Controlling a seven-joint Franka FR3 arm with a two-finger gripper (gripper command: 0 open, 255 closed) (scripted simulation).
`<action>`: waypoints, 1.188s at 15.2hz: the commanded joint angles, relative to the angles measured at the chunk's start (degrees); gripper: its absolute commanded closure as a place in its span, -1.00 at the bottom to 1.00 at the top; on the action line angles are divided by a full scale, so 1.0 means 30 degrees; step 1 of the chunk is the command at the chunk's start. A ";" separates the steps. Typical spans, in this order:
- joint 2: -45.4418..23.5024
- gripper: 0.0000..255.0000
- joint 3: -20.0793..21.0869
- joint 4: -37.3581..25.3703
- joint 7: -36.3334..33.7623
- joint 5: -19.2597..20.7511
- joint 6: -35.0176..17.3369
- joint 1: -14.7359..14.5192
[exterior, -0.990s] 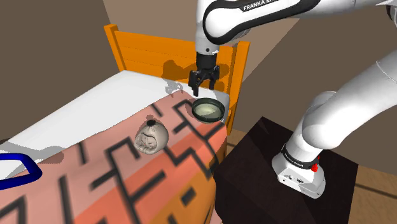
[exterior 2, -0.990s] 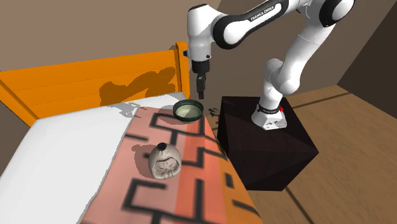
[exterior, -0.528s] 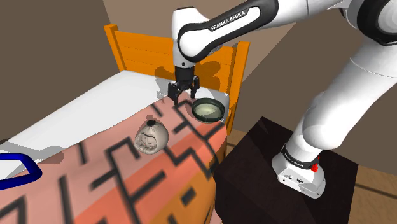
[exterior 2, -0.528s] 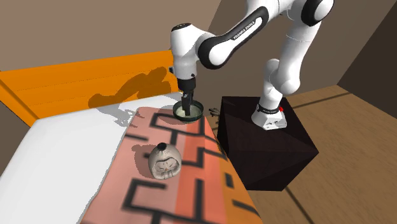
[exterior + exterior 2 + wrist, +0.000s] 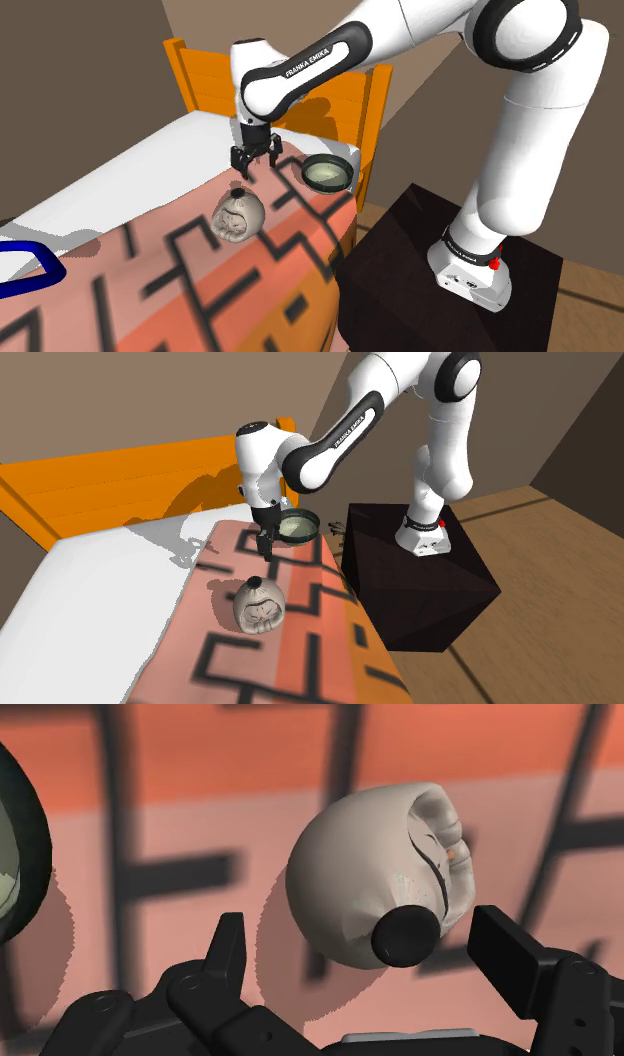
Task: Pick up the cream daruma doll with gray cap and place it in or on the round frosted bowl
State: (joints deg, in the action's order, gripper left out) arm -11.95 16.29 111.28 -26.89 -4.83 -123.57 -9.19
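The cream daruma doll (image 5: 238, 214) with a dark round cap (image 5: 404, 936) stands on the orange patterned bedspread (image 5: 200, 290). My gripper (image 5: 245, 170) hangs open just above the doll's cap and does not touch it. In the wrist view the doll (image 5: 360, 874) lies between and beyond the two fingers (image 5: 228, 944), which stand wide apart. The round bowl (image 5: 328, 173), dark-rimmed with a pale inside, sits near the bed's corner by the headboard. In the second exterior view the gripper (image 5: 266, 549) is between the bowl (image 5: 297, 525) and the doll (image 5: 260, 605).
An orange headboard (image 5: 220, 90) rises behind the bed. A white sheet (image 5: 100, 592) covers the bed beside the bedspread. The black stand (image 5: 440, 290) stands next to the bed's edge. A blue looped object (image 5: 20, 265) lies at the shoulder view's far left.
The arm has swung the open gripper from above the bowl down and over to the doll. Doll and bowl have not moved.
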 commanded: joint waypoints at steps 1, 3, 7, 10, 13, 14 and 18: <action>-0.1528 -1.00 0.0009 -0.1255 -0.0639 0.0572 -0.0321 -0.0375; -0.3048 -1.00 -0.0069 -0.2759 -0.1199 0.1112 -0.0363 -0.0805; -0.5269 -1.00 -0.0267 -0.4947 -0.1876 0.1799 -0.0430 -0.1477; -0.5667 -1.00 -0.0315 -0.4749 -0.1933 0.1892 -0.1023 -0.1567; -0.6091 -1.00 -0.0367 -0.4592 -0.1993 0.1992 -0.1601 -0.1660; -0.6171 -1.00 -0.0377 -0.4559 -0.2005 0.2011 -0.1713 -0.1679; -0.6175 -1.00 -0.0378 -0.4566 -0.2005 0.2011 -0.1710 -0.1680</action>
State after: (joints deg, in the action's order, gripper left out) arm -30.45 15.16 97.59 -32.90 1.20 -128.68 -14.22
